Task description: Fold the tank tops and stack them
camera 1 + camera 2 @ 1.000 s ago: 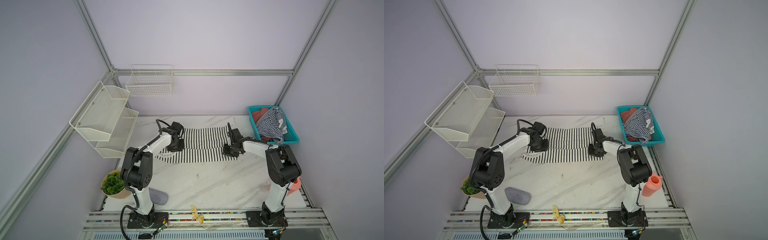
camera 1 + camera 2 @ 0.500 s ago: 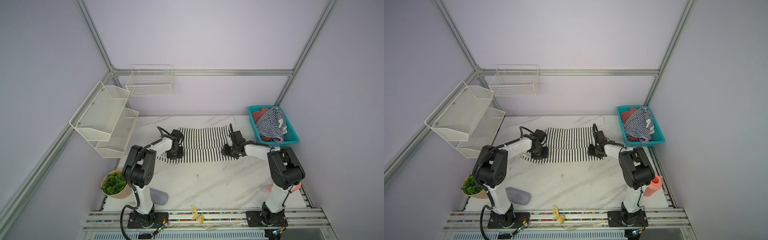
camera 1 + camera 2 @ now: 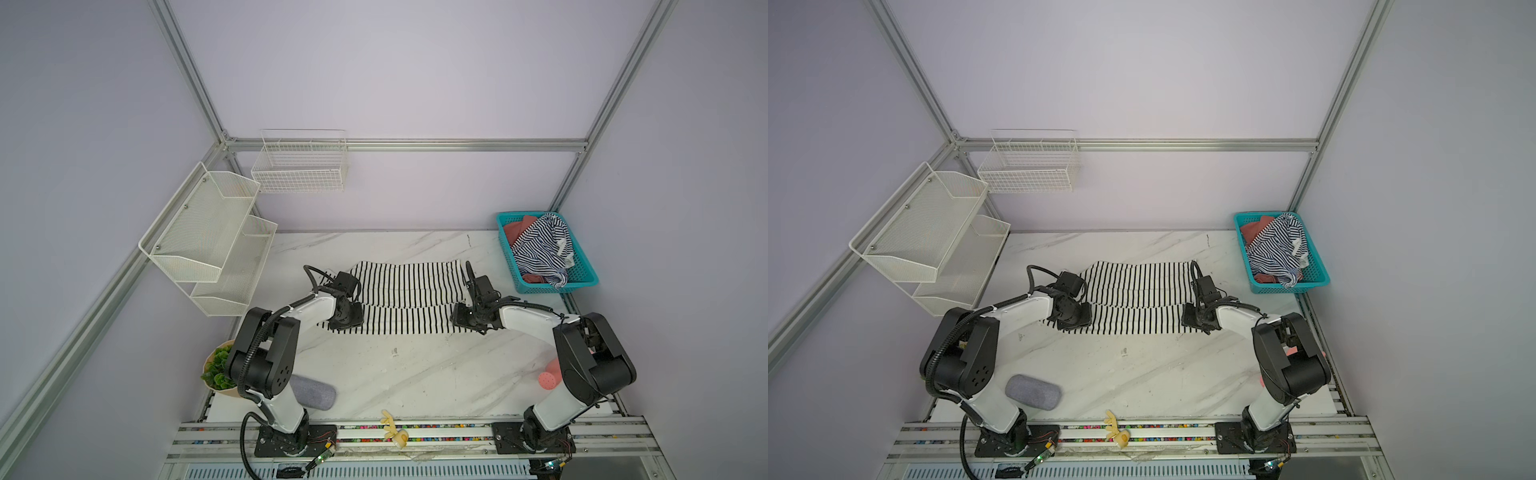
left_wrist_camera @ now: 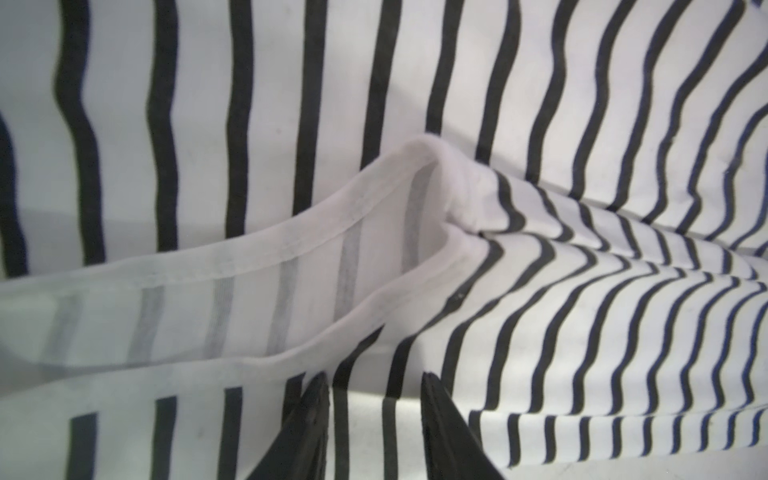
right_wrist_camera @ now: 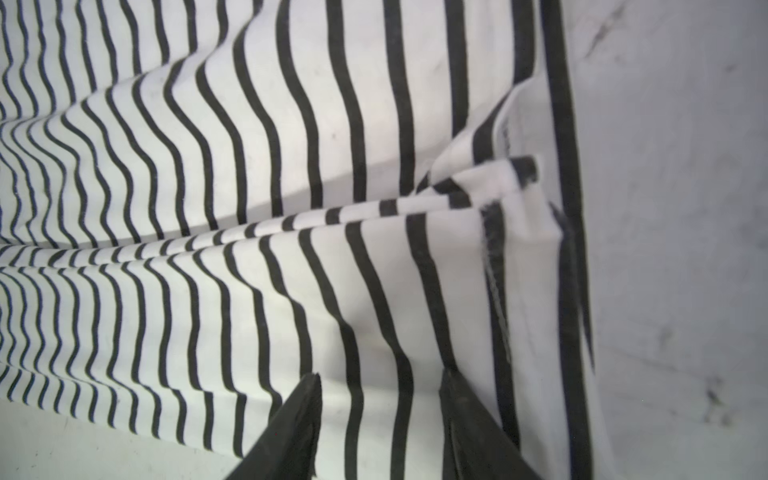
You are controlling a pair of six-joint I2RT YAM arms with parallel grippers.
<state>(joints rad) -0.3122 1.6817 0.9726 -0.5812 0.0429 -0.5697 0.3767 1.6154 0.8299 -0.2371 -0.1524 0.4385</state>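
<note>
Lying spread across the desk [image 3: 395, 374], the white black-striped tank top [image 3: 409, 299] is seen with its near part doubled over. Over its left end the left end effector [image 4: 374, 399] is held with jaws narrowly parted, nothing pinched. Over its right end the right end effector [image 5: 380, 399] is likewise parted and empty. The navy-striped tank top [image 3: 540, 249] is heaped in the teal basket [image 3: 579, 279], far right.
</note>
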